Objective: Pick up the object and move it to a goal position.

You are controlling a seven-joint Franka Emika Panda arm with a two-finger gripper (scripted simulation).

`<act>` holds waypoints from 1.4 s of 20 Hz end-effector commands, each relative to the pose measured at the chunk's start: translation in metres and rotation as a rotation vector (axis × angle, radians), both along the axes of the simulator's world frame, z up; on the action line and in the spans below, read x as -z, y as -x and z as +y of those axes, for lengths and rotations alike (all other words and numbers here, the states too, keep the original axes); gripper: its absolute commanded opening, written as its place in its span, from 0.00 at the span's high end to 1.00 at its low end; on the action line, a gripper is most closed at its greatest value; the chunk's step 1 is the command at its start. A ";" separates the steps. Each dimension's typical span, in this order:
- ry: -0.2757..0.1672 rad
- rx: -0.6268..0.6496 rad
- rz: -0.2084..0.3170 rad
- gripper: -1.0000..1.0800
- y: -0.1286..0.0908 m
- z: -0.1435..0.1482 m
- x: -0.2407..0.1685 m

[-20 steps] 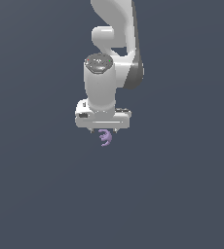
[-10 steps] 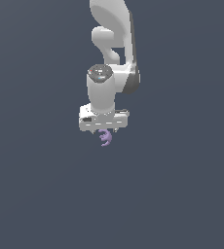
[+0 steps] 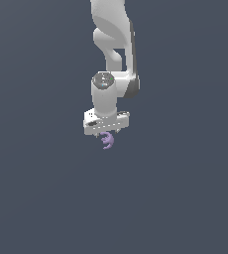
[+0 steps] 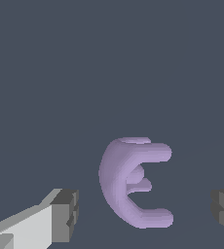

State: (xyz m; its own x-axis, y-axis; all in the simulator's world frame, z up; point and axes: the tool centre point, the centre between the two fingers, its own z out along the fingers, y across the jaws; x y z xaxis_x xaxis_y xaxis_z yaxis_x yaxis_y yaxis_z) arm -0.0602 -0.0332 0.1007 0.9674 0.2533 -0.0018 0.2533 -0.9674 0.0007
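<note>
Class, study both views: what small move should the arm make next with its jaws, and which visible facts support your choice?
Probably keep the jaws open and lower further before closing them. In the wrist view the purple hook-like object lies between the two grey fingertips, with a gap on each side, so nothing grips it yet. The exterior view shows the gripper directly over the object, so it seems aligned.

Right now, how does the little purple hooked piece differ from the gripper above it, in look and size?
Colour: the purple piece is light purple all over, while the gripper is white with dark grey finger pads.
Shape: the purple piece is rounded and curled with short prongs; the gripper is blocky.
Size: in the exterior view the purple piece is far smaller than the gripper.
In the wrist view the piece lies between the open fingers, touching neither.
</note>
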 end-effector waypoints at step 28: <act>-0.001 -0.023 -0.002 1.00 0.005 0.000 0.055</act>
